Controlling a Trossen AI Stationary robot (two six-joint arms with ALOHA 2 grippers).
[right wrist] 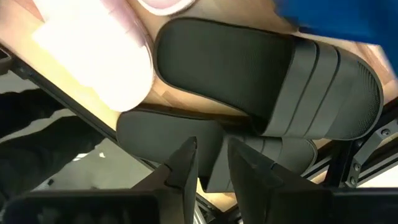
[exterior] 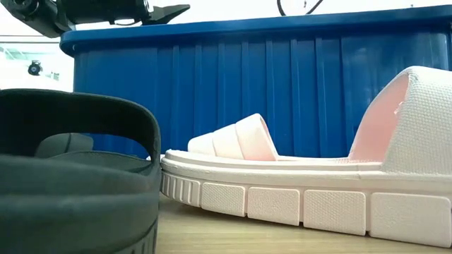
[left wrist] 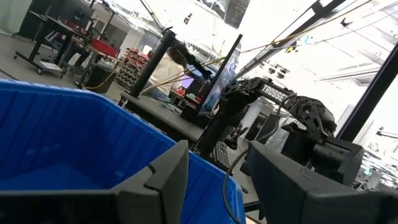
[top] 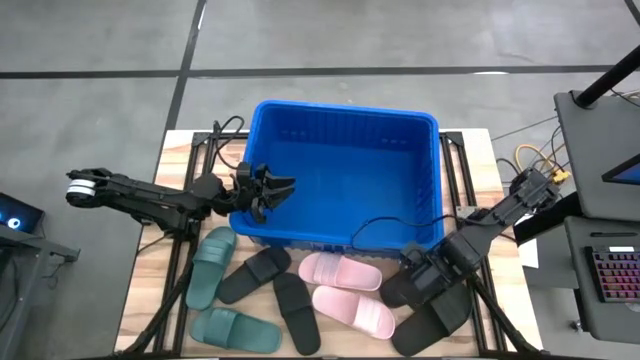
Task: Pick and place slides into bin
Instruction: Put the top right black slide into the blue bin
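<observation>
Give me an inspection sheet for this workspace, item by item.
Surface: wooden table, slides loose on it.
Job's things: blue bin looks empty; two green slides, two pink slides, four black slides lie outside it.
Clutter: nothing seen.
Grippers: left gripper open over the bin's rim, empty; right gripper low over black slides, fingers narrowly apart.
Cables: black cable draped over the bin's edge.
Surroundings: keyboard at the right.
</observation>
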